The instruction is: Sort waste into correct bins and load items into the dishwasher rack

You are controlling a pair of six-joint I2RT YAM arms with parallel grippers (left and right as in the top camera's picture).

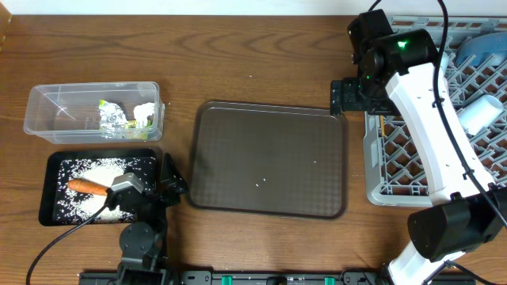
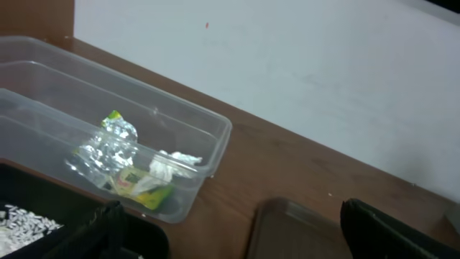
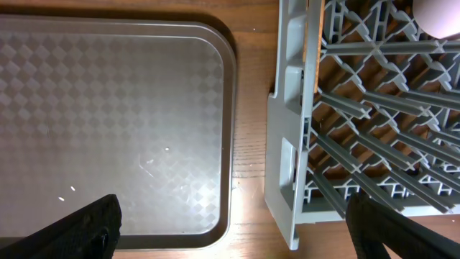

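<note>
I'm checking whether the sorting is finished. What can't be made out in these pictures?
- Overhead: the right arm covers the middle of the rack. No chopsticks can be made out, and the blue bowl shows only in part.
- Right wrist: a pale round thing is cut off by the top edge; cup or bowl, unclear.
- Overhead: the left arm hides the lower right corner of the black tray.

Looks like a robotics lab setup: wood-grain bench (image 1: 261, 55) against a plain white wall (image 2: 287, 65), two robot arms, props laid out.
</note>
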